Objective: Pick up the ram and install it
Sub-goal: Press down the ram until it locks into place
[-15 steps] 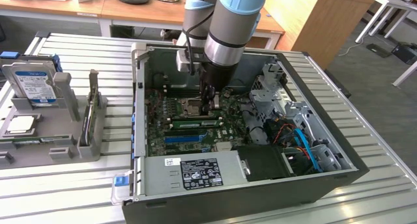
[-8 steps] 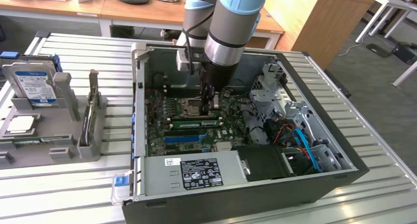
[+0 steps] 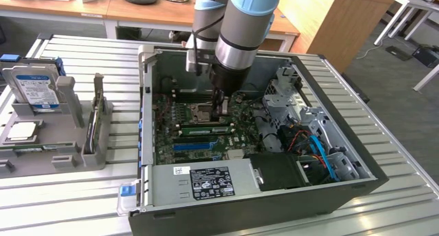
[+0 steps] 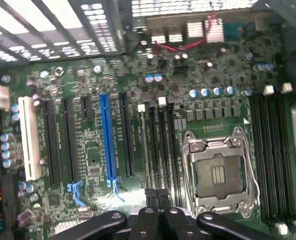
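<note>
Claw (image 4: 160, 210) clenched, hovering over motherboard (image 4: 138, 165) slots beside socket (image 4: 218, 175); no stick gripped that can be made out.

The arm (image 3: 237, 28) is a thick tube of brushed silver-grey metal with a pale blue cap at its joint — smooth, round, glossy. Below the silver section sits a black cylindrical wrist piece (image 3: 226, 76). A thin black cable (image 3: 196, 40) runs down the arm's side (it hangs loosely beside the tube). The claw (image 4: 160, 212) is black — in the wrist view its linkage bars look glossy and rounded, each with a round silver pin (image 4: 117, 217) at the pivot.
</note>
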### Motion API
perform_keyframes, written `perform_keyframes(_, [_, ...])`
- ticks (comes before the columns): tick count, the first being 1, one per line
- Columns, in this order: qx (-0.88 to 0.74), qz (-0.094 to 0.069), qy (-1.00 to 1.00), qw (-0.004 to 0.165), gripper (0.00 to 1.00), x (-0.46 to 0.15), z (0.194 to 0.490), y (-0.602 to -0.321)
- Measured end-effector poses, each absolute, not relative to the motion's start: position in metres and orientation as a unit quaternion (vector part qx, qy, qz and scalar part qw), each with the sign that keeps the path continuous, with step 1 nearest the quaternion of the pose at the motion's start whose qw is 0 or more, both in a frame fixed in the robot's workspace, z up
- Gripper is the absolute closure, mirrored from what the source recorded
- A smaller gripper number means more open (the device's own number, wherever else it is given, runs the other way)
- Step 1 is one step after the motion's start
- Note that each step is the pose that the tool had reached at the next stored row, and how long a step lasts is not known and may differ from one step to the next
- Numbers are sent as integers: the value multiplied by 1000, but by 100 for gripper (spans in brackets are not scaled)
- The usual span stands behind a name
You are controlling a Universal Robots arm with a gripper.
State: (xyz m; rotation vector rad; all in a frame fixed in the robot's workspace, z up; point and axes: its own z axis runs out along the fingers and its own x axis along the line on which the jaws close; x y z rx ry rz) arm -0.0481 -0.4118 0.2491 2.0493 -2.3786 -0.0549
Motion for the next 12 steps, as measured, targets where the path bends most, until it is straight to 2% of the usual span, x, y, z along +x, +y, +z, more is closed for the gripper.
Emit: perform_keyframes(12, [574,-17,-819,-1,89,-48,249,-412])
